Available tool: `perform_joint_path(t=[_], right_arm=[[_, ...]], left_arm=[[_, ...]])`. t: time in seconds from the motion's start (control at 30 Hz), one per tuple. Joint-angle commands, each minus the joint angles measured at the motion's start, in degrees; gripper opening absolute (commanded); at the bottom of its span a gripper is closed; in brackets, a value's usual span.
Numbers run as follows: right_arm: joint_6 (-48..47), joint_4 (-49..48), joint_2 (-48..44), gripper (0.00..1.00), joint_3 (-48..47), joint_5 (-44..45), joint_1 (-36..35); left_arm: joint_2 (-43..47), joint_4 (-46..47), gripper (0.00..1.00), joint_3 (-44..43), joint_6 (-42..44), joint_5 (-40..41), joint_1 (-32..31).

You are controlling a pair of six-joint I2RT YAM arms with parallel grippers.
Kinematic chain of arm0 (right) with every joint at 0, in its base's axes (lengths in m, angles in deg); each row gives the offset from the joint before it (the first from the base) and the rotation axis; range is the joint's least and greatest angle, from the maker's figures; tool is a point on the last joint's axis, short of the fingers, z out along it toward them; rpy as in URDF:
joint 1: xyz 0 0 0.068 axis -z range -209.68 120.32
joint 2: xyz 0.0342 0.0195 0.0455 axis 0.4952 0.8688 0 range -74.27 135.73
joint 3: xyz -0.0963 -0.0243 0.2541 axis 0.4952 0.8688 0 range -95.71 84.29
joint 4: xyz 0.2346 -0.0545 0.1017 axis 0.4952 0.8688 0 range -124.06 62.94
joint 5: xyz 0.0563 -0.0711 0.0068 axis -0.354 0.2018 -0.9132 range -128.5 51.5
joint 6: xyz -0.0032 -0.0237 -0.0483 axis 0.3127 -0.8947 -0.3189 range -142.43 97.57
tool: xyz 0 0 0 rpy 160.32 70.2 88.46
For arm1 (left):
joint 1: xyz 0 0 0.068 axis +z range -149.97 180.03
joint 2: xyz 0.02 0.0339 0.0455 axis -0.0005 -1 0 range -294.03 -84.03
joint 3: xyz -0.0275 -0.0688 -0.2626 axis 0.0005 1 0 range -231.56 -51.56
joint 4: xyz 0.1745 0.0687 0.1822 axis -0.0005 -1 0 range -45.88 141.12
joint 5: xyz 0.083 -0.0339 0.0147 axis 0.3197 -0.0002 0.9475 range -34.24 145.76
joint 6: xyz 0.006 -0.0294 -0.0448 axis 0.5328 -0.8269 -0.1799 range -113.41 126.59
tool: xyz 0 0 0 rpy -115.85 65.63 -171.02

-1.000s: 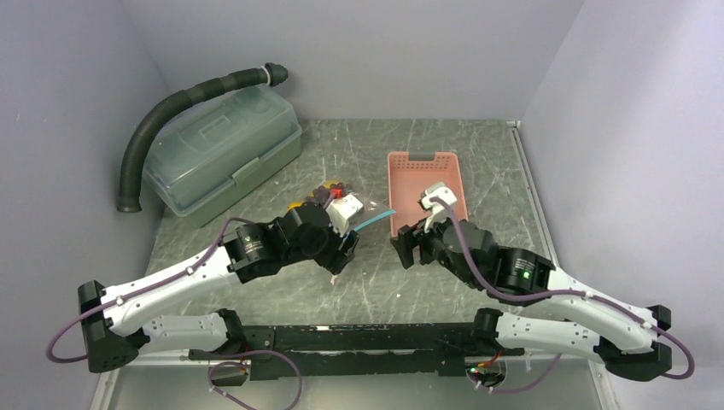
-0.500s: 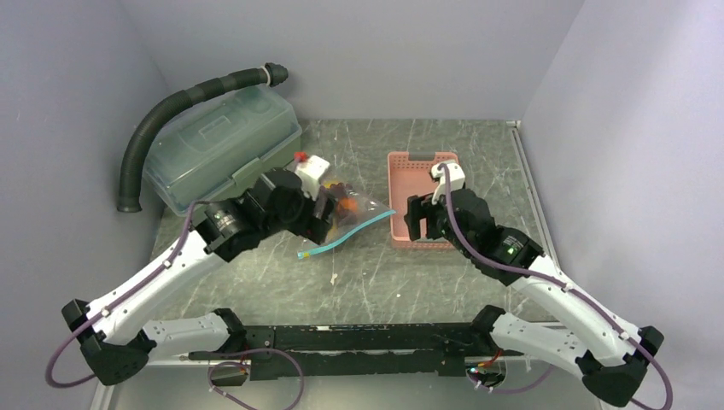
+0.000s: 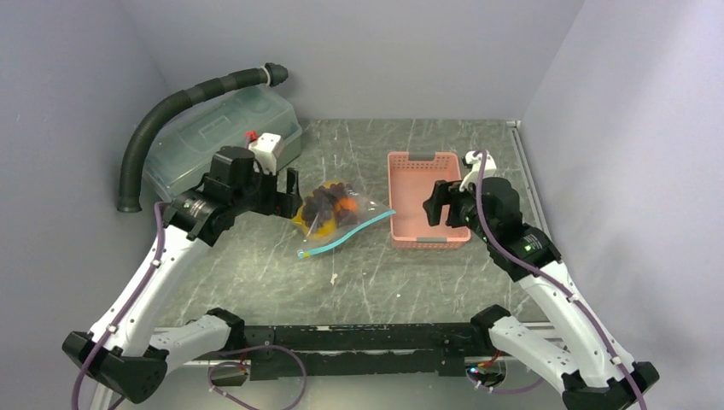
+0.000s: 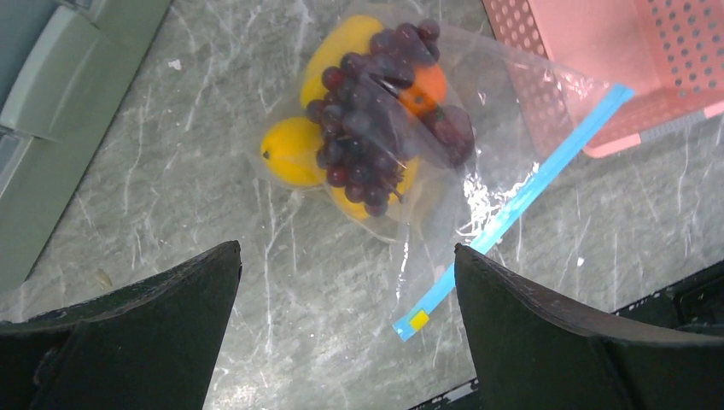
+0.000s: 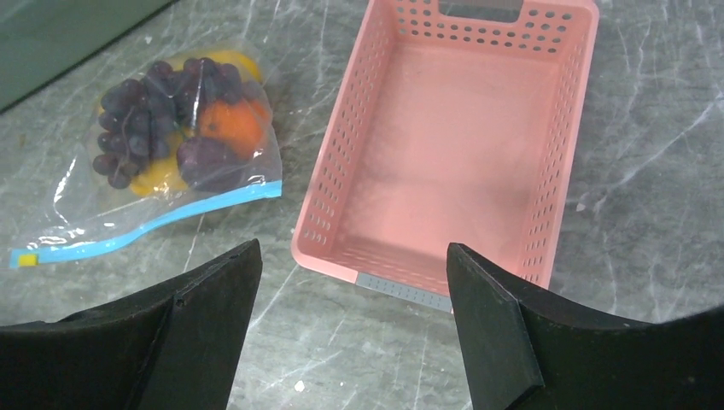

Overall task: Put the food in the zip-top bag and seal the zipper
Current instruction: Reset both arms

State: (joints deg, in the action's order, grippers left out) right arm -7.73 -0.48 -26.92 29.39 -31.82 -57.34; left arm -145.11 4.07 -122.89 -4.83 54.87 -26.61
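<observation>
Scene: Two robot arms hang above a grey marbled tabletop [image 3: 384, 273], neither touching anything.
Bag: The clear, floppy zip-top bag [image 4: 512, 111] lies flat on the tabletop between the translucent grey-green lidded box [image 3: 213, 145] and the pink slotted plastic basket [image 5: 333, 171]. One corner reaches the basket's near wall.
Food: A dark purple grape bunch, yellow-orange oval fruits and a round orange one [image 4: 367, 128] sit heaped at the bag's closed end, away from the mouth. That likely keeps the strip free of bulges.
Zipper: The thin teal-blue strip [image 4: 512, 205] runs flat and unbroken along the mouth, with a small yellow patch at one end. It looks pressed shut, though the pictures cannot confirm the seal.
Left claw: The left claw [image 4: 346, 256] is spread wide and empty, raised over the bag's fruit end.
Right claw: The right claw [image 5: 352, 256] is also parted and carrying nothing, hovering over the near rim of the basket (bare inside).
Stage: Judged from how things lie, the filling is done and the sealing is done or nearly so.
Risk: An unsealed stretch would let the fruit roll out if the bag were lifted.
</observation>
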Motion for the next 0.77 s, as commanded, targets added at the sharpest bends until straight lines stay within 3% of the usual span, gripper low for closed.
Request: perform_joint_path(t=[0.0, 0.47, 0.73], right_arm=[[1.56, -4.68, -4.3, 0.83, 1.58, -2.48, 2.71], [-2.54, -12.16, -14.92, 0.83, 10.23, -6.41, 2.79], [-3.39, -14.68, -17.21, 0.83, 12.31, -8.0, 2.79]], left_arm=[[5.36, 6.31, 1.0, 2.82, -1.63, -3.8, 2.63], [20.94, 16.84, 1.0, 15.28, -0.83, -4.68, 2.64], [24.11, 17.0, 1.0, 17.1, 1.13, -4.12, 2.64]])
